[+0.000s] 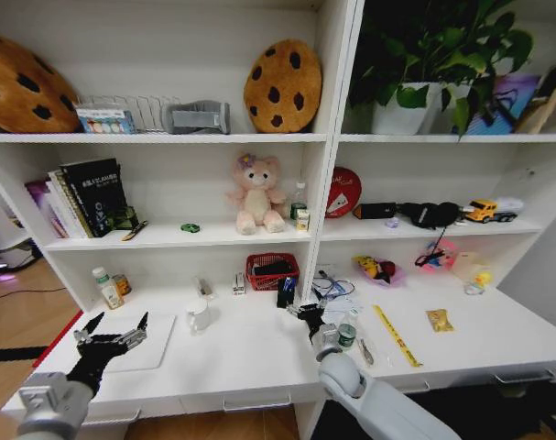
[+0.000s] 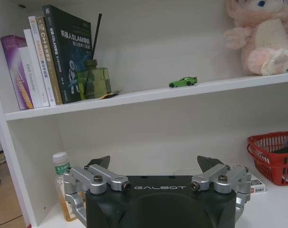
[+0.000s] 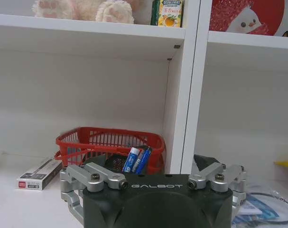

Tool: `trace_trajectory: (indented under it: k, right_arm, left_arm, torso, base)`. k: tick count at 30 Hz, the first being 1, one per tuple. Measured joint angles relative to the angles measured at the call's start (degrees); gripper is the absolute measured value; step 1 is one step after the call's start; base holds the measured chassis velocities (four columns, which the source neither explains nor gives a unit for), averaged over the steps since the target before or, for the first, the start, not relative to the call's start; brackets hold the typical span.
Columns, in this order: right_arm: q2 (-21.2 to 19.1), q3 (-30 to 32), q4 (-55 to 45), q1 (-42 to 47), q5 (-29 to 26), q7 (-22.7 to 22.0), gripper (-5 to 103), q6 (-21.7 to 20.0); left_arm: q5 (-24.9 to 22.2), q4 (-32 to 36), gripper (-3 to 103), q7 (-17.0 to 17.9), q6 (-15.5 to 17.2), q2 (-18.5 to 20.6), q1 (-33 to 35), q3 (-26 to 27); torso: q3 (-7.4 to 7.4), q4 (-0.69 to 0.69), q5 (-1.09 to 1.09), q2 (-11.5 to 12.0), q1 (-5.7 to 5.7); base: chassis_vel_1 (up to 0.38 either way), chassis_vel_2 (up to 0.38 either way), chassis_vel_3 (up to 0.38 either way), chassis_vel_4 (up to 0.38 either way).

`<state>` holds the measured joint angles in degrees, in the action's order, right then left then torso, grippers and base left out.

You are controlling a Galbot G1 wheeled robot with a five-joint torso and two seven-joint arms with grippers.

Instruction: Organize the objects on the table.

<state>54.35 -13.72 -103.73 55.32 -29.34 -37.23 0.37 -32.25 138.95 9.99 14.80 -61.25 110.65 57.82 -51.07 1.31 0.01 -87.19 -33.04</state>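
Note:
My left gripper (image 1: 113, 330) (image 2: 155, 166) hovers open over the near left of the white table (image 1: 250, 362), above a flat white board (image 1: 145, 344). Behind it, by the left wall, stand a white-capped bottle and a small jar. A white cup (image 1: 199, 318) sits in the middle of the table. My right gripper (image 1: 307, 316) (image 3: 151, 164) is open and holds nothing, facing a dark blue item (image 1: 286, 291) (image 3: 136, 160) that stands upright beside a red basket (image 1: 272, 270) (image 3: 110, 142). Just right of that gripper stands a small green-capped bottle (image 1: 347, 335).
A small box (image 1: 238, 284) (image 3: 39, 174) lies left of the basket. Cables (image 1: 332, 286), a yellow ruler (image 1: 397, 335) and a snack packet (image 1: 439, 319) lie on the right half. Shelves above hold books (image 1: 85, 197), a plush bear (image 1: 256, 192) and a green toy car (image 2: 183, 82).

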Motion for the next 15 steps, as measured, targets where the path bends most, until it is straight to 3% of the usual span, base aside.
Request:
trace_trajectory:
  k: [11,13,14,15]
  right_arm:
    - [-1.9,1.0,-4.0,5.4,-4.7,0.0,100,-2.1]
    - [-1.9,1.1,-5.0,4.3,-11.0,-1.6,100,-4.5]
    - [-1.9,1.1,-5.0,4.3,-11.0,-1.6,100,-4.5]
    - [-1.9,1.1,-5.5,3.3,-15.6,-3.1,100,-6.2]
  left_arm:
    - [0.0,0.0,100,0.0,0.0,0.0,0.0,0.0]
    - [0.0,0.0,100,0.0,0.0,0.0,0.0,0.0]
    - [0.0,0.0,100,0.0,0.0,0.0,0.0,0.0]
    - [0.0,0.0,100,0.0,0.0,0.0,0.0,0.0]
  torso:
    - [0.00,0.02,-0.01,0.0,0.00]
    - [-0.01,0.01,-0.01,0.0,0.00]
    - [-0.01,0.01,-0.01,0.0,0.00]
    - [-0.01,0.00,-0.01,0.0,0.00]
  base:
    - [0.000,0.000,0.000,0.000]
    - [0.000,0.000,0.000,0.000]
    - [0.000,0.000,0.000,0.000]
    - [0.000,0.000,0.000,0.000]
